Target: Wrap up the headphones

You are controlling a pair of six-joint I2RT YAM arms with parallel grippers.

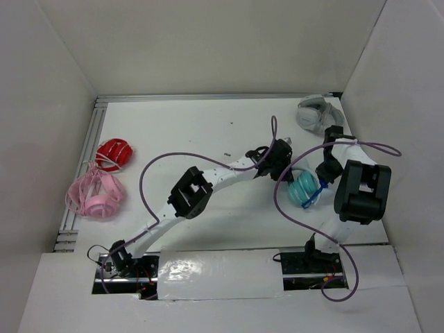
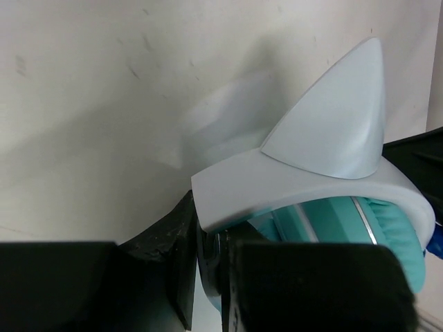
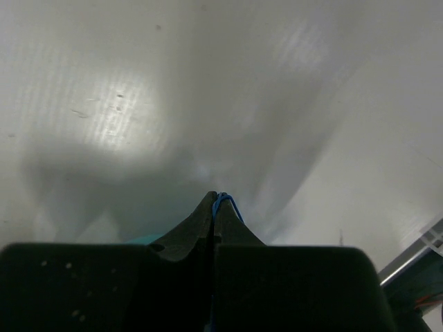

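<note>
The headphones (image 1: 302,189), with teal cups, lie at the right of the table between both arms. My left gripper (image 1: 284,165) is shut on the white headband (image 2: 304,183) near its end. One pointed cat ear (image 2: 336,121) stands up from the band, and a teal cushion (image 2: 391,238) shows below it. My right gripper (image 1: 324,179) sits just right of the cups. Its jaws are pressed together on the thin blue cable (image 3: 227,201), which loops out at the tips. In the top view the cable (image 1: 313,197) runs down from the gripper across the cups.
Grey-white headphones (image 1: 313,112) lie at the back right, close behind the right arm. Red headphones (image 1: 114,154) and pink headphones (image 1: 95,195) lie at the left by a metal rail (image 1: 82,173). Purple arm cables (image 1: 149,177) arc over the table. White walls enclose the table.
</note>
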